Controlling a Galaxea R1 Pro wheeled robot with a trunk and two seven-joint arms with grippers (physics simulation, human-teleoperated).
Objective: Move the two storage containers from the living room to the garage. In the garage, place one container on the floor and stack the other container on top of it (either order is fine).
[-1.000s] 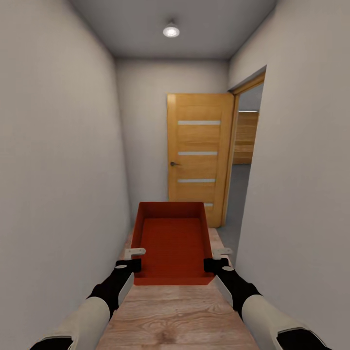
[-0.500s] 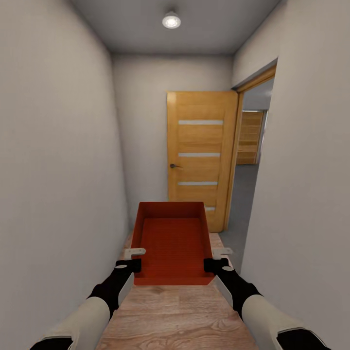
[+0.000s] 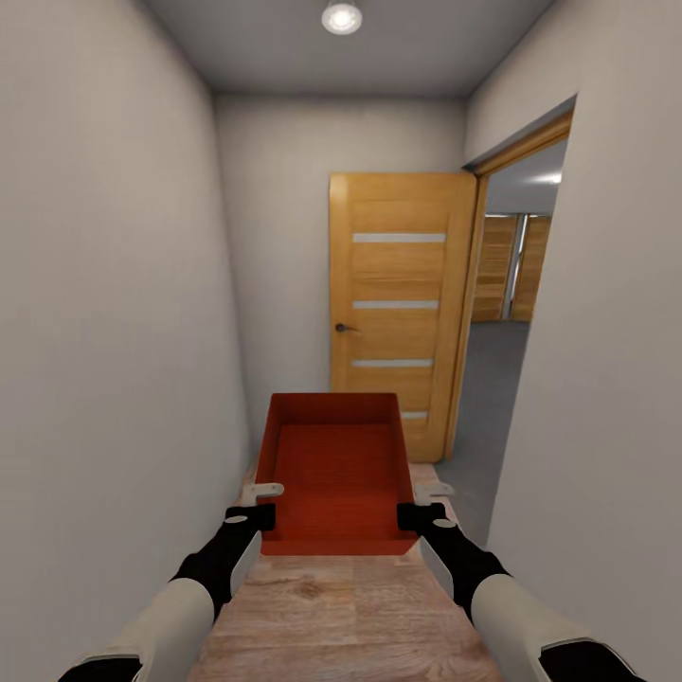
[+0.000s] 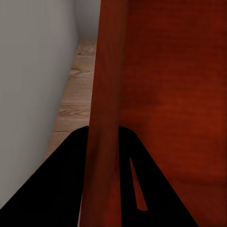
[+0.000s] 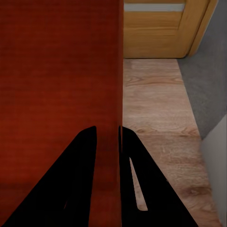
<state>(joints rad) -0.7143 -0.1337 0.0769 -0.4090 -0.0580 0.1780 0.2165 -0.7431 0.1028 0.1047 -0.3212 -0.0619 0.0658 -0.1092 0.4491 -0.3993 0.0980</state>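
Observation:
One red-orange storage container (image 3: 332, 469) hangs level in front of me above the light wood-plank floor, held from both sides. My left gripper (image 3: 258, 504) is shut on its left wall (image 4: 105, 118), one finger on each side of the thin wall. On the opposite wall (image 5: 111, 94) my right gripper (image 3: 423, 504) is shut the same way. The bin's inside is bare. The second container is out of view. Through a doorway at the right lies a dark grey floor (image 3: 493, 398).
I stand in a narrow corridor between a white wall (image 3: 104, 332) at the left and another (image 3: 616, 379) at the right. An open wooden door (image 3: 398, 303) stands ahead against the end wall. Wooden panels (image 3: 511, 270) show far beyond the doorway.
The whole view has shifted: I have rolled forward along the corridor, so the door and doorway look nearer and more of the room beyond shows. The bin and both grippers keep their hold.

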